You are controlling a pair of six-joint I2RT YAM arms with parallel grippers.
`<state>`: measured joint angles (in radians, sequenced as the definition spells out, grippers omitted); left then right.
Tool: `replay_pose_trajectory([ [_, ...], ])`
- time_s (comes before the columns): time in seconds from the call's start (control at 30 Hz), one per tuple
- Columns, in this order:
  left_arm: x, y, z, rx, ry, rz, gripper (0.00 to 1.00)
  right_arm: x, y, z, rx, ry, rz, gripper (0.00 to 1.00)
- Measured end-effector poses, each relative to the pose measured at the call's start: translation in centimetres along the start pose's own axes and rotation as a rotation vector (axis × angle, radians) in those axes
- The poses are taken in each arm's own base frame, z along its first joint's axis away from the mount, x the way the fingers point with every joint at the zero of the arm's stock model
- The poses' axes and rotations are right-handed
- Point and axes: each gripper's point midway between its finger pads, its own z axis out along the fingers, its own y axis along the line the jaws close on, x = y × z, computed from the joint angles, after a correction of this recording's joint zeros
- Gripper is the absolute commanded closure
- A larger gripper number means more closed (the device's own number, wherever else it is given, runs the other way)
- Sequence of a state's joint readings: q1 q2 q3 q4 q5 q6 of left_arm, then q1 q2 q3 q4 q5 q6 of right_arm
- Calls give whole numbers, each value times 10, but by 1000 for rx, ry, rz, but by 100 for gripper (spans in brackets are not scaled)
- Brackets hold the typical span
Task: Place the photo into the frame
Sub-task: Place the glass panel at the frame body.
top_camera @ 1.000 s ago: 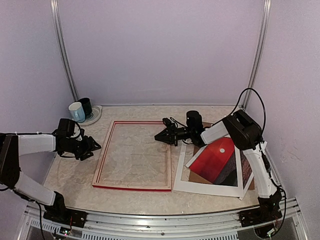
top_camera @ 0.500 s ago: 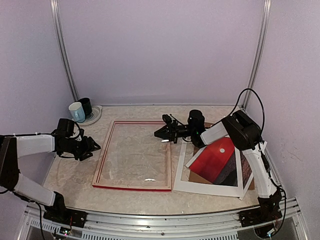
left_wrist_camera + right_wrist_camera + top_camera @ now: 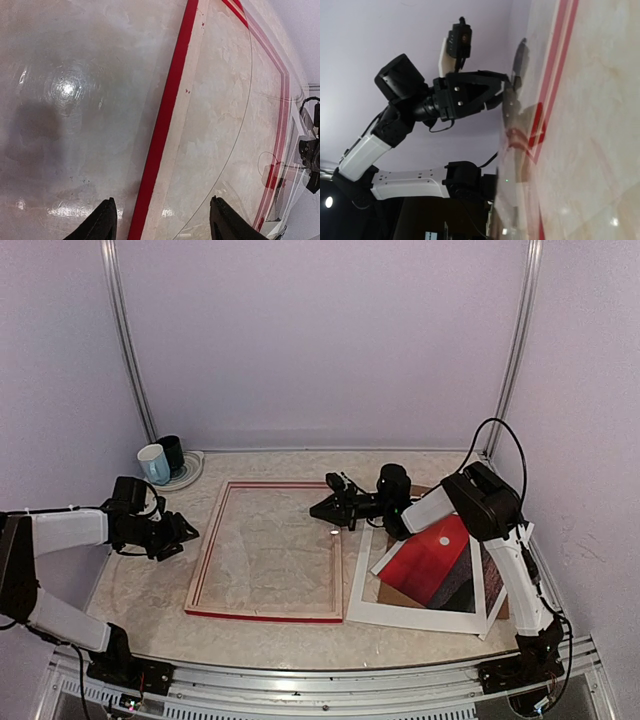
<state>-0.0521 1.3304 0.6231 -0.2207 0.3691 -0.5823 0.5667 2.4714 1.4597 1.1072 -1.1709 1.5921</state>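
The frame (image 3: 205, 550), red-faced with pale wood sides, lies flat mid-table. A clear pane (image 3: 270, 545) lies over its opening, its edge a thin curved line in the left wrist view (image 3: 235, 135). My right gripper (image 3: 325, 510) is at the frame's right rail and seems shut on the pane's raised right edge. The pane fills the right of the right wrist view (image 3: 520, 150). The photo (image 3: 430, 560), red with a small white sun, lies to the right. My left gripper (image 3: 162, 220) is open, and its fingertips (image 3: 106, 220) are above the table, just left of the frame's red left rail (image 3: 167, 115).
The photo rests on a brown backing board (image 3: 400, 592), partly under a white mat (image 3: 420, 615) at the right. Two mugs, pale blue (image 3: 153, 463) and dark (image 3: 172, 452), stand on a plate (image 3: 188, 476) at the back left. Walls enclose the table on three sides.
My right gripper has risen slightly at the frame's right rail, and the glare on the pane has shifted. The left arm has hardly moved.
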Motion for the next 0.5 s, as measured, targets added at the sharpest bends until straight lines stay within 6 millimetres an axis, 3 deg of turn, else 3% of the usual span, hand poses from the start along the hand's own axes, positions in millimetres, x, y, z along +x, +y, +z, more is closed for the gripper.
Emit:
replay_pose_trajectory([
  [0.5,-4,5,-5,-13,-15,-9,37,7,-24,1,12,6,56,94],
])
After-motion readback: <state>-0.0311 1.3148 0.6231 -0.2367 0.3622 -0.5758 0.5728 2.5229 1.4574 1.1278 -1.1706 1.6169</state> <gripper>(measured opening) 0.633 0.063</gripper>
